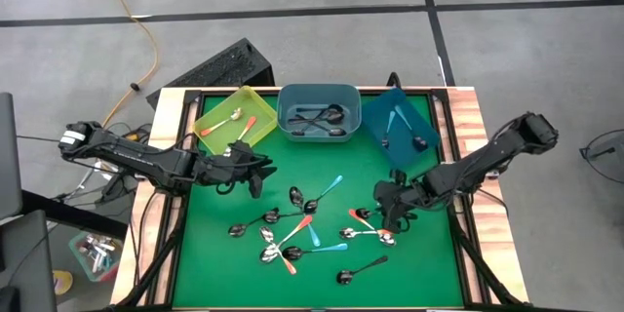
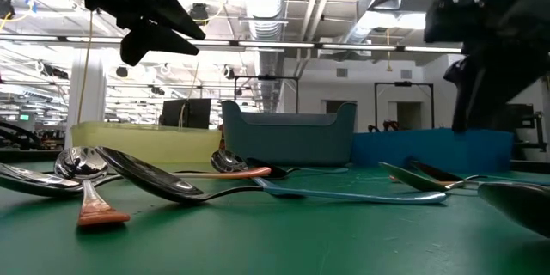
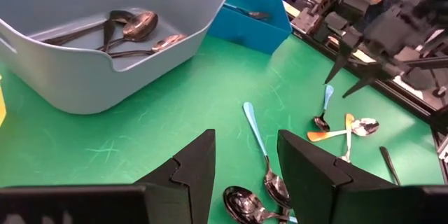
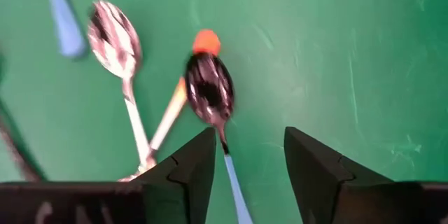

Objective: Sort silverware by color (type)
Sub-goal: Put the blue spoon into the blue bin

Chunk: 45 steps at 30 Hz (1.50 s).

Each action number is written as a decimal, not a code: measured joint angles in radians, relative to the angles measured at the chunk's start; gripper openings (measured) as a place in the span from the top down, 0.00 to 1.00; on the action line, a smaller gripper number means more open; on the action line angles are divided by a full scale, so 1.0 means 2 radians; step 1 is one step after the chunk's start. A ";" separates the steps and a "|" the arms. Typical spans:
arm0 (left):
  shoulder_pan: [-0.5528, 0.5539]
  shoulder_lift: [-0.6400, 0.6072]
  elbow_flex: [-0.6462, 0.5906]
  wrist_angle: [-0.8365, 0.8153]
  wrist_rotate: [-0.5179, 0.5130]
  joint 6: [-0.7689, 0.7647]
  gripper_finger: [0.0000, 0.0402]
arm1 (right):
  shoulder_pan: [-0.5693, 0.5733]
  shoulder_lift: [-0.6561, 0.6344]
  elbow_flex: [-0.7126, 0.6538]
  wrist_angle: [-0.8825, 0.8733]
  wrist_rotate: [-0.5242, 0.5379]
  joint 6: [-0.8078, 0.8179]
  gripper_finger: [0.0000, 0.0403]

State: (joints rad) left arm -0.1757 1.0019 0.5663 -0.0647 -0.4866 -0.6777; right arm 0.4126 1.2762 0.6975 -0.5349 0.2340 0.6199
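Several spoons with orange, light blue or dark handles lie scattered on the green mat. My right gripper hangs open, pointing down over a blue-handled spoon. The spoon lies on the mat with its bowl beyond the fingertips. Its handle runs back between the two fingers; whether it touches one, I cannot tell. An orange-handled spoon lies crossed under it. My left gripper hovers open at the mat's left, short of another blue-handled spoon.
Three bins stand along the far edge. The yellow one holds two orange-handled spoons, the grey one dark spoons, and the blue one blue-handled ones. More spoons lie in a heap at the mat's middle.
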 joint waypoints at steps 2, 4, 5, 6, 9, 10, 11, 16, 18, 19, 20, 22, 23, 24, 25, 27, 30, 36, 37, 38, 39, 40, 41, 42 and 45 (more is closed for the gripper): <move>0.000 0.000 0.000 0.000 0.000 0.000 0.66 | 0.003 0.019 0.000 0.001 0.000 0.000 0.54; 0.000 0.000 0.000 -0.003 0.000 0.000 0.66 | 0.006 0.043 0.000 0.006 -0.003 -0.002 0.54; 0.000 0.000 0.000 -0.004 0.000 0.000 0.66 | 0.008 0.055 0.000 0.004 -0.005 -0.002 0.54; 0.000 0.000 0.000 -0.004 0.000 0.000 0.66 | 0.010 0.067 0.000 0.002 -0.007 -0.003 0.54; 0.000 0.000 0.000 -0.009 0.000 0.000 0.66 | 0.013 0.102 0.000 0.000 -0.015 -0.009 0.54; 0.000 0.000 0.000 -0.009 0.000 0.000 0.66 | 0.013 0.113 0.001 0.001 -0.015 -0.009 0.54; 0.000 0.000 0.000 -0.010 0.000 0.000 0.66 | 0.013 0.122 0.003 0.002 -0.015 -0.007 0.54; 0.000 0.000 0.000 -0.011 0.000 0.000 0.66 | 0.009 0.154 0.014 -0.008 -0.022 0.002 0.55; 0.000 0.000 0.000 -0.011 0.000 0.000 0.66 | 0.009 0.157 0.020 -0.011 -0.022 -0.001 0.59; 0.000 0.000 0.000 -0.011 0.000 0.000 0.66 | 0.009 0.158 0.022 -0.012 -0.023 -0.006 0.62; 0.000 0.000 0.000 -0.012 0.000 0.000 0.66 | 0.009 0.159 0.025 -0.013 -0.023 -0.011 0.66; 0.000 0.000 0.000 -0.014 -0.006 0.000 0.66 | 0.009 0.160 0.031 -0.017 -0.025 -0.013 0.75; 0.000 0.000 0.000 -0.015 -0.010 0.000 0.66 | 0.009 0.160 0.034 -0.019 -0.025 -0.013 0.81; 0.000 0.000 0.000 -0.015 -0.011 0.000 0.66 | 0.008 0.160 0.035 -0.020 -0.025 -0.013 0.86; 0.000 0.000 0.000 -0.015 -0.012 0.000 0.66 | 0.008 0.161 0.036 -0.021 -0.025 -0.013 0.91; 0.000 0.000 0.000 -0.015 -0.012 0.000 0.66 | 0.008 0.160 0.036 -0.021 -0.026 -0.011 0.97; 0.000 0.000 0.000 -0.016 -0.012 0.000 0.66 | 0.008 0.160 0.036 -0.021 -0.029 0.003 0.96; 0.000 0.000 0.000 -0.018 -0.012 0.000 0.66 | 0.008 0.149 0.046 -0.021 -0.036 0.017 0.99; 0.000 0.000 0.000 -0.018 -0.012 0.000 0.66 | 0.008 0.145 0.048 -0.017 -0.038 0.017 0.99; 0.000 0.000 0.000 -0.018 -0.012 0.000 0.66 | 0.006 0.141 0.049 -0.015 -0.041 0.017 0.99; 0.000 0.000 0.000 -0.018 -0.012 0.000 0.66 | 0.004 0.136 0.053 -0.015 -0.042 0.018 0.99; 0.000 0.000 0.000 -0.018 -0.012 0.000 0.66 | 0.003 0.129 0.055 -0.014 -0.042 0.018 0.99; 0.000 0.000 0.000 -0.018 -0.012 0.000 0.66 | 0.002 0.122 0.056 -0.014 -0.042 0.018 0.99; 0.000 0.000 0.000 -0.018 -0.012 0.000 0.66 | 0.002 0.116 0.058 -0.015 -0.040 0.018 1.00; 0.000 0.000 0.000 -0.018 -0.012 0.000 0.66 | -0.006 0.099 0.064 -0.017 -0.038 0.019 1.00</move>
State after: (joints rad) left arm -0.1753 1.0019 0.5663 -0.1001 -0.5114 -0.6773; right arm 0.4016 1.4736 0.8253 -0.5690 0.1589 0.6586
